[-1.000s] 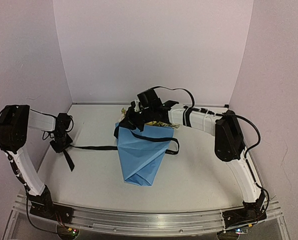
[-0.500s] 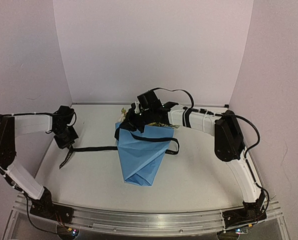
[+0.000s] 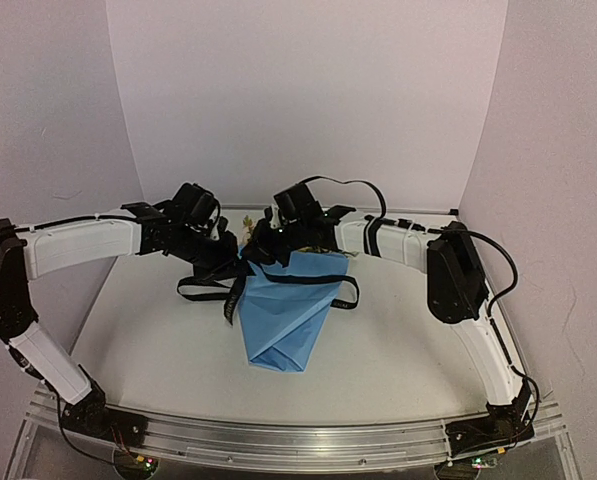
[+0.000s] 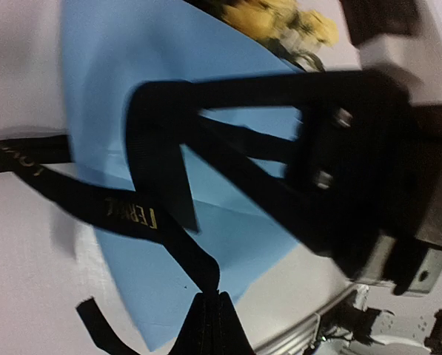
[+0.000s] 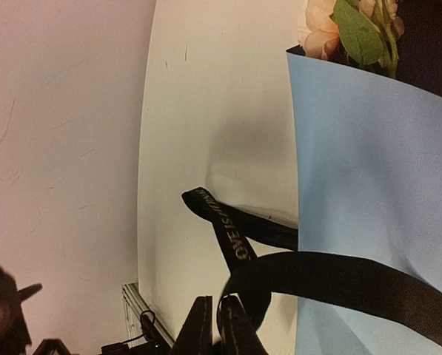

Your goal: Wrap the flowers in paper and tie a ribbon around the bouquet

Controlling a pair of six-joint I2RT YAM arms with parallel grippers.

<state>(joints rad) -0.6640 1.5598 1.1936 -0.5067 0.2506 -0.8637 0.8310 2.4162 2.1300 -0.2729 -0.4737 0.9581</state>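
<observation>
The paper (image 3: pixel 278 320) lies on the table (image 3: pixel 408 350) as a light blue cone. Its closed tip points toward the arm bases and its wide mouth faces away, so the stems stay covered.

The ribbon (image 3: pixel 323 279) crosses the upper part of the cone. It bulges in a loop off the cone's right edge and hangs slack on the left.

The left gripper (image 4: pixel 210 310) is closed tight on that left stretch of ribbon, just beside the cone's left edge. It looks to be carrying this end over toward the other arm so the two ends can cross.

The right gripper (image 5: pixel 217 314) sits just beyond, at the cone's mouth. Its jaws are narrow, with a thin gap between them. A bend of ribbon lies right at its tips, but I cannot tell whether it is pinched there or only resting. This gripper probably anchors the band while the left one works.

Farthest off, the flowers (image 5: pixel 320 33) poke out of the mouth, pink and yellow with a green leaf. The wrap seems done, while the tie looks loose, with no knot visible.
</observation>
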